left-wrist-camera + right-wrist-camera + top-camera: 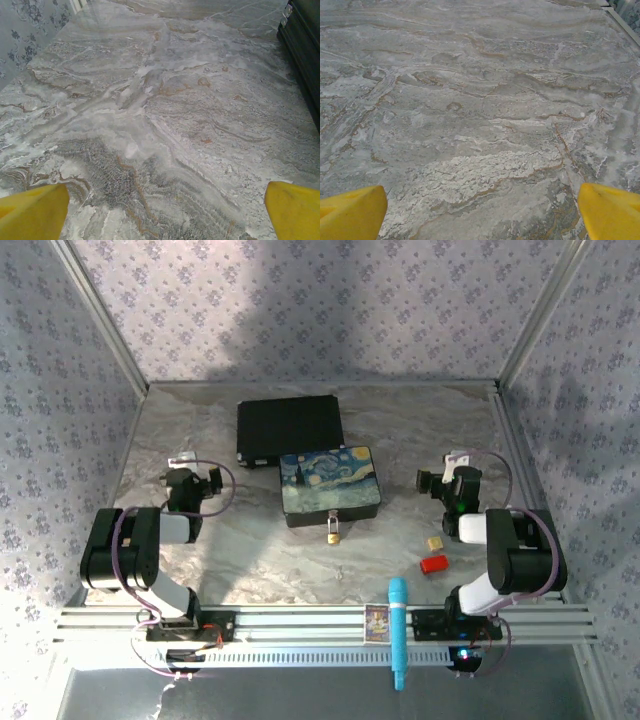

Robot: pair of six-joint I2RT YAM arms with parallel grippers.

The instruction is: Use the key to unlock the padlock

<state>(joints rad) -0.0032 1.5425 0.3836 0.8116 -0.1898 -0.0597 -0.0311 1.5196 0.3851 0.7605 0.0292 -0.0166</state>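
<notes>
Sitting at the painted box's [330,485] front edge, the padlock [333,531] is well apart from the key [435,542], which lies near the red block [434,563]. Both the left gripper [162,210] and the right gripper [480,212] stand wide and empty.

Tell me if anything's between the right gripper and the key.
Nothing visible is. The open right gripper faces bare table, and the key lies nearer the arm bases; the red block sits beyond the key, not between.

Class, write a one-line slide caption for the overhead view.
Padlock at the near edge of the painted box; key and red block lie to its right.
</notes>
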